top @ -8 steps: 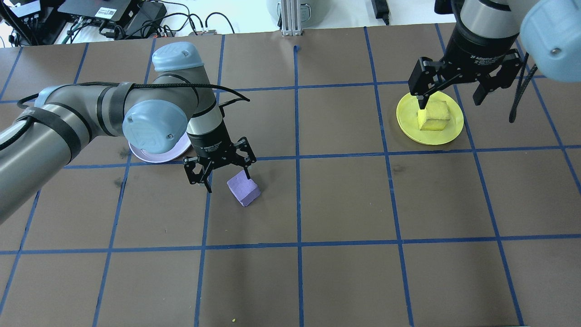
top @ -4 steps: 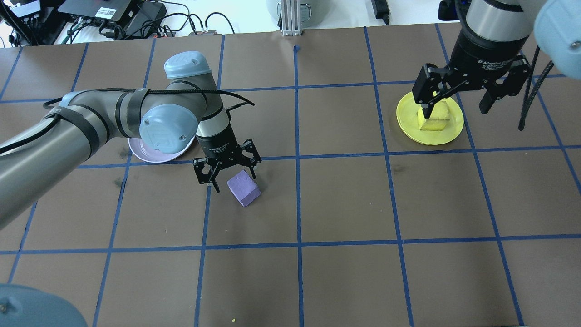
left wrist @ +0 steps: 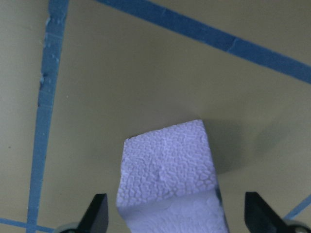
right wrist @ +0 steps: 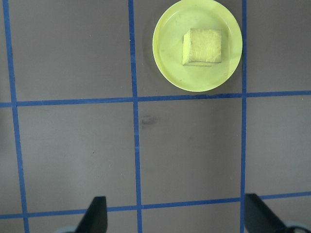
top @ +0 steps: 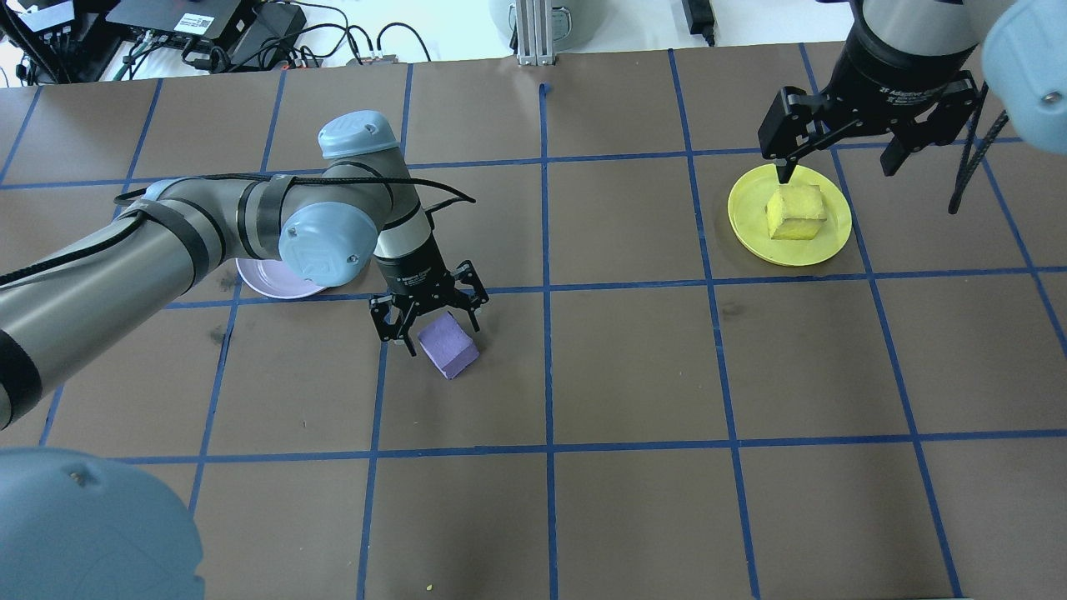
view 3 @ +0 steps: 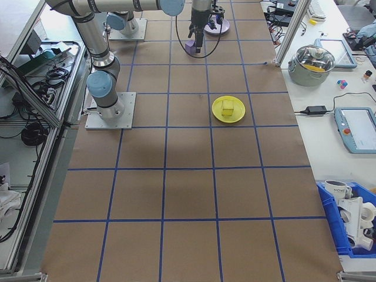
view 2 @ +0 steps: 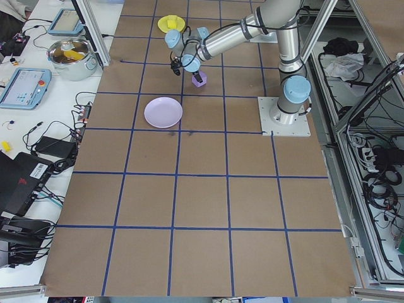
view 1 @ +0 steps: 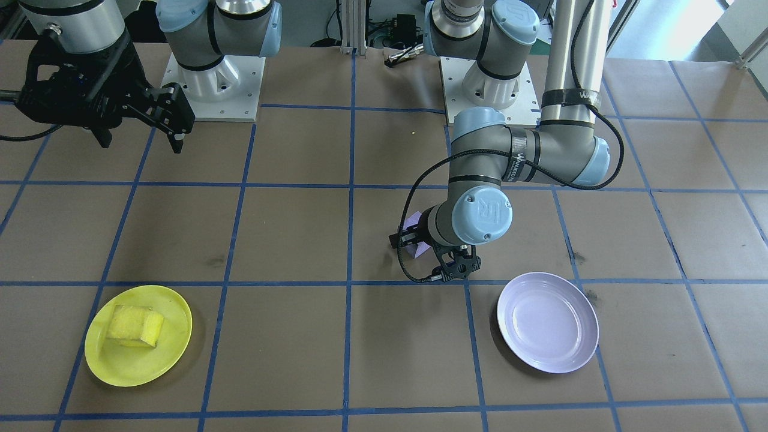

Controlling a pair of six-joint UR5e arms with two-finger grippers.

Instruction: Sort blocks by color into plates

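Note:
The purple block [top: 448, 346] lies on the brown table, a short way from the lavender plate [view 1: 547, 321], which holds nothing. My left gripper [top: 440, 333] is open and low, one finger on each side of the block's near end; the left wrist view shows the block [left wrist: 167, 170] between the fingertips [left wrist: 97, 216]. The yellow block [top: 796, 212] rests in the yellow plate [top: 746, 225]. My right gripper [top: 838, 167] hangs open and empty, raised above that plate's far side; from the right wrist view the plate [right wrist: 170, 63] is well below.
Blue tape lines divide the table into squares. Cables and electronics [top: 208, 33] and an aluminium post [top: 533, 33] line the far edge. A lidded pot [view 2: 72, 57] stands on the side bench. The left arm's elbow [top: 321, 246] covers part of the lavender plate.
My left gripper moved right and down until its open fingers straddle the purple block. The right gripper barely moved, staying high above the yellow block and open.

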